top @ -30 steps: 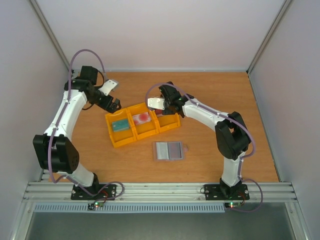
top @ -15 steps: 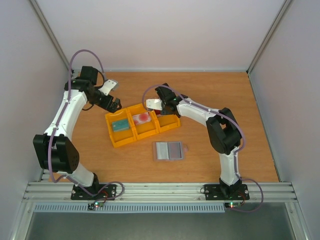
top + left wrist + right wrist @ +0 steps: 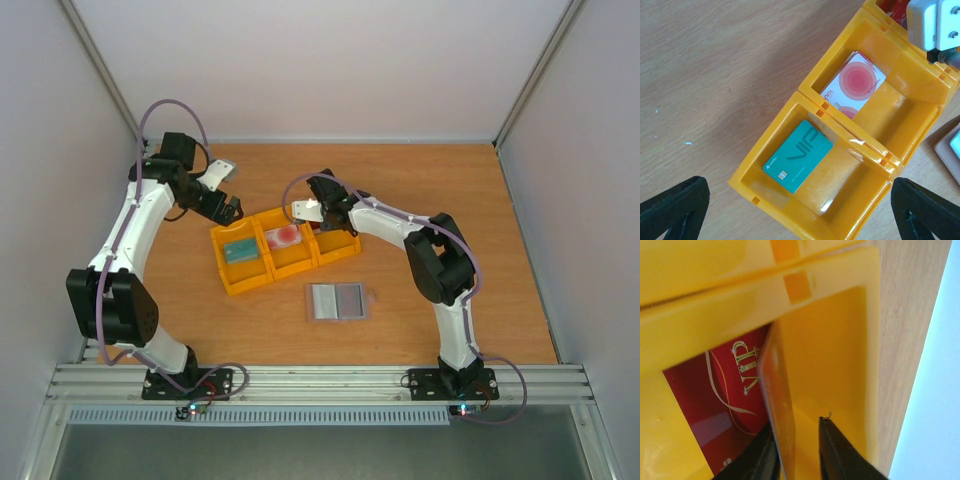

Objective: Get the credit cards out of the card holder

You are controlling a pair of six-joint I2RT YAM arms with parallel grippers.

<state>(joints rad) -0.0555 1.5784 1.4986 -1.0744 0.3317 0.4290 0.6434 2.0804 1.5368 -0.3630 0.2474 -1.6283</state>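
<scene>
The right claw (image 3: 799,452) reaches into the right-hand end compartment of the yellow tray (image 3: 245,286). Its jaws stand a little apart, with a thin yellow-orange sheet edge-on between them. They do not grip it. Just beside that sheet, in the same compartment, lies the dark red card (image 3: 715,395), with gold lettering face up.

The whitish-pink card (image 3: 855,82) lies in the tray's middle compartment and the teal card (image 3: 798,162) in its left one. The left claw (image 3: 800,210) hangs above the tray's left end, spread wide and holding nothing.

The card holder (image 3: 337,301) lies opened flat on the arms' side of the tray, near it but apart, pale panels up.

The tray rests on a wood-grain tabletop (image 3: 450,190). Plain pale walls (image 3: 300,70) close in beyond and to both sides of the tray, and a metal rail (image 3: 320,378) carries the arm bases.
</scene>
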